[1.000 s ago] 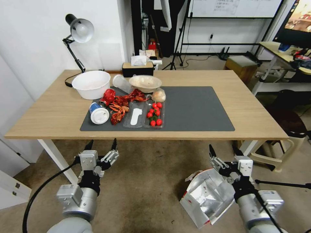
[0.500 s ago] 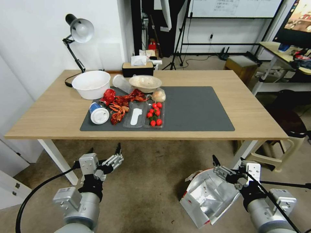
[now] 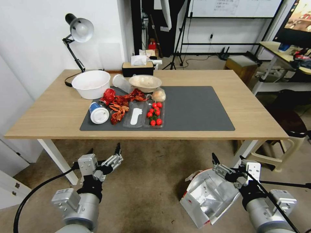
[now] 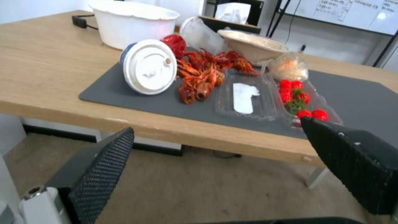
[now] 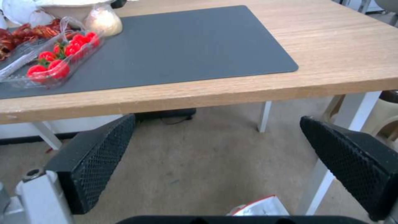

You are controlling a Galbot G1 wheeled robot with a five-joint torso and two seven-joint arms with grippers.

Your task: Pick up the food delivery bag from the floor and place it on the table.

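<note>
Right claw [image 3: 227, 159] lower, above bag [image 3: 207, 197]

Big white food delivery bag [image 3: 207, 199] with red trim, sitting on the worn brownish floor [image 3: 145, 181] just short of the bench [image 3: 246, 106], mouth gaping open, crinkled silver foil lining on show. Light wood top, dark grey mat, white legs.

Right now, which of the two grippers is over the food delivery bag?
The right gripper, open above the food delivery bag on the floor; the left gripper hangs over bare floor.
</note>
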